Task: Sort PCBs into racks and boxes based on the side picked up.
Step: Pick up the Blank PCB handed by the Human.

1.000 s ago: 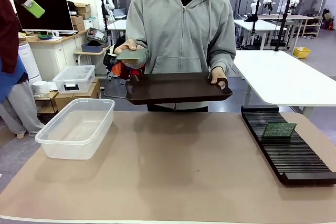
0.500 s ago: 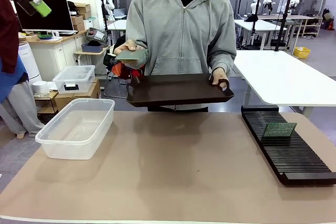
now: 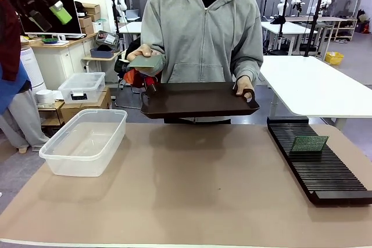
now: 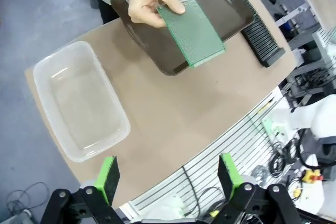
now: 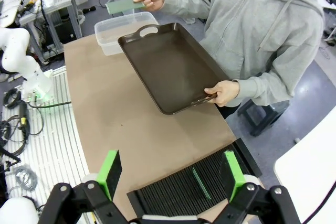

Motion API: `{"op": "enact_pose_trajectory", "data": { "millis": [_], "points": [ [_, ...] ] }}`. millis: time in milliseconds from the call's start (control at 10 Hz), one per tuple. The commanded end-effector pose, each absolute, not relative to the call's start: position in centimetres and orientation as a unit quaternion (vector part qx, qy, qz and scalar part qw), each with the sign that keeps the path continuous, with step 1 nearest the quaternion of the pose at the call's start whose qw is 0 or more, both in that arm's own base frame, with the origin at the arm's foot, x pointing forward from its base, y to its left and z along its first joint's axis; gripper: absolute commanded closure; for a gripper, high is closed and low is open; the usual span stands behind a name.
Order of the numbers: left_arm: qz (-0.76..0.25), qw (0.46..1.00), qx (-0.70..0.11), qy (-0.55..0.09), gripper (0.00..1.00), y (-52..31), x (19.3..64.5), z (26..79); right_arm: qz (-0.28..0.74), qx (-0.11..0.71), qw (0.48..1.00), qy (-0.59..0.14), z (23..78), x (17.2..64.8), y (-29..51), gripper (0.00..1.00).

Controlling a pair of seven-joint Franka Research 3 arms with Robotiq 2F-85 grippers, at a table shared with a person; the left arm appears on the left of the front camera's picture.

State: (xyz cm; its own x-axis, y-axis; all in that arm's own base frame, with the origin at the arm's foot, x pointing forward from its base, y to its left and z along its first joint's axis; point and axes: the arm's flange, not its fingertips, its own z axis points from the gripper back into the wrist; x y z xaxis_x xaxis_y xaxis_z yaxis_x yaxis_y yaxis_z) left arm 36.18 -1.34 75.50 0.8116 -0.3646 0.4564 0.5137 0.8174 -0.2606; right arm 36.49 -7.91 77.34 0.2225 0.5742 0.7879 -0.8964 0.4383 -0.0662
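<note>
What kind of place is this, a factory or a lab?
Probably a robotics lab or test workshop: rows of white work tables behind the person, a monitor on a cluttered desk, and a slotted rack holding a PCB on the shared table.

Lab workspace here: rows of white work tables (image 3: 314, 85), a black flat computer monitor (image 3: 40, 26), stacked brown cardboard boxes (image 3: 90, 15).

Person (image 3: 200, 33) holding brown tray (image 3: 197, 100) and green PCB (image 3: 146, 62), second PCB (image 3: 309, 143) in black rack (image 3: 325, 172), clear tub (image 3: 72, 164)
</note>
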Motion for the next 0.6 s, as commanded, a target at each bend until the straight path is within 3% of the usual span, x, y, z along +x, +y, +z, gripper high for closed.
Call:
{"op": "enact_pose_trajectory", "data": {
  "millis": [0,300,500],
  "points": [
    [-0.181,0.93,-0.252,-0.197,0.0,-1.1,37.1,75.0,0.489,0.211,0.751,-0.39,77.3,36.4,-7.8,0.0],
    [-0.127,0.925,-0.312,-0.177,0.0,-1.5,39.1,72.4,0.489,0.211,0.751,-0.39,77.3,36.4,-7.8,0.0],
    [-0.154,0.923,-0.3,-0.187,0.0,-1.6,39.4,71.7,0.489,0.211,0.751,-0.39,77.3,36.4,-7.8,0.0]
  ]
}}
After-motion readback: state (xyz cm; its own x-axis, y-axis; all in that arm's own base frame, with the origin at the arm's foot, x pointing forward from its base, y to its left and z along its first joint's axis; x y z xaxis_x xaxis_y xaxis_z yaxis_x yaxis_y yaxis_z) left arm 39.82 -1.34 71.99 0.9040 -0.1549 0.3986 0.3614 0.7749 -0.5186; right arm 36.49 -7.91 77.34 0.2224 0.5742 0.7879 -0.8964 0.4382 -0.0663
